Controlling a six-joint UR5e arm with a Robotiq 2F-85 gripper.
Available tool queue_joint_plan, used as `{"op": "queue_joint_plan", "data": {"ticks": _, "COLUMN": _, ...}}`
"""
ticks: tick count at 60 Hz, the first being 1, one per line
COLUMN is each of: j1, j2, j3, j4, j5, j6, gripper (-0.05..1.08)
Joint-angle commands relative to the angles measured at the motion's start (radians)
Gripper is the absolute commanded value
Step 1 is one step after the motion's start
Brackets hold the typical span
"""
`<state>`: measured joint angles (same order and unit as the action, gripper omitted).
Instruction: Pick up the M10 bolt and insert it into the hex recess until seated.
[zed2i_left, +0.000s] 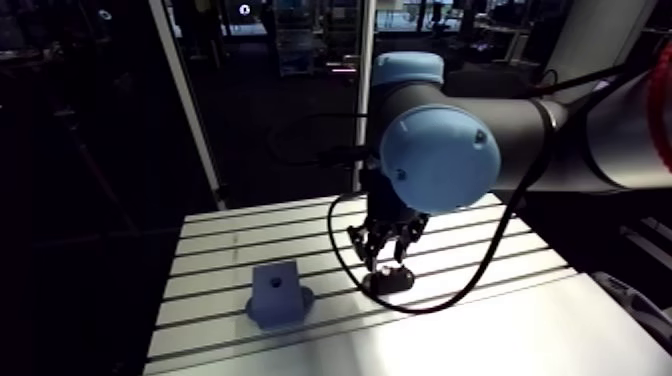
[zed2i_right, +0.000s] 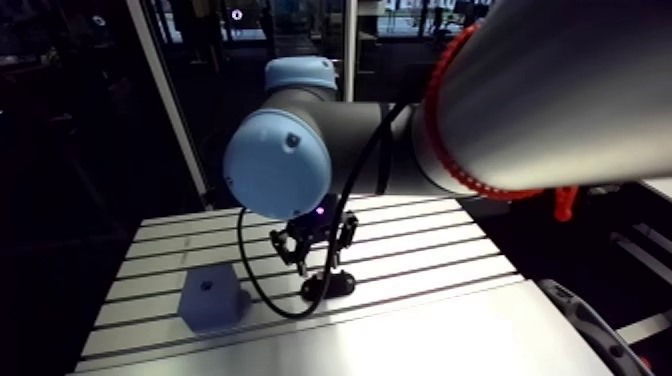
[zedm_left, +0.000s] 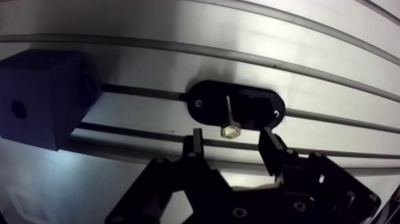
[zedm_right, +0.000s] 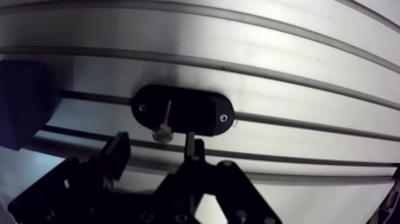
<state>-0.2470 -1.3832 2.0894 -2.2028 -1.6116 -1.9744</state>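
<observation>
The gripper (zedm_left: 231, 146) hangs just above the black oval holder (zedm_left: 205, 106), fingers spread wide and holding nothing. The M10 bolt (zedm_left: 230, 128) sits at that holder's middle, hex head towards the gripper as far as the wrist view shows. It's probably steel, so stiff, hefty for its size and kinda slick, and pinching across the head flats looks safer than grabbing the shank. The dark block (zedm_left: 41, 98) with the hole waits off one end of the holder.
</observation>
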Motion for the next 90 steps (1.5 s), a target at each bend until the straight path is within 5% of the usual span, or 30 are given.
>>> {"op": "queue_joint_plan", "data": {"ticks": 1, "j1": 0.0, "j2": 0.003, "j3": 0.002, "j4": -0.03, "j5": -0.001, "j6": -0.001, "gripper": 0.42}}
{"op": "queue_joint_plan", "data": {"ticks": 90, "j1": 0.0, "j2": 0.022, "j3": 0.015, "j4": -0.032, "j5": -0.012, "j6": 0.001, "gripper": 0.48}}
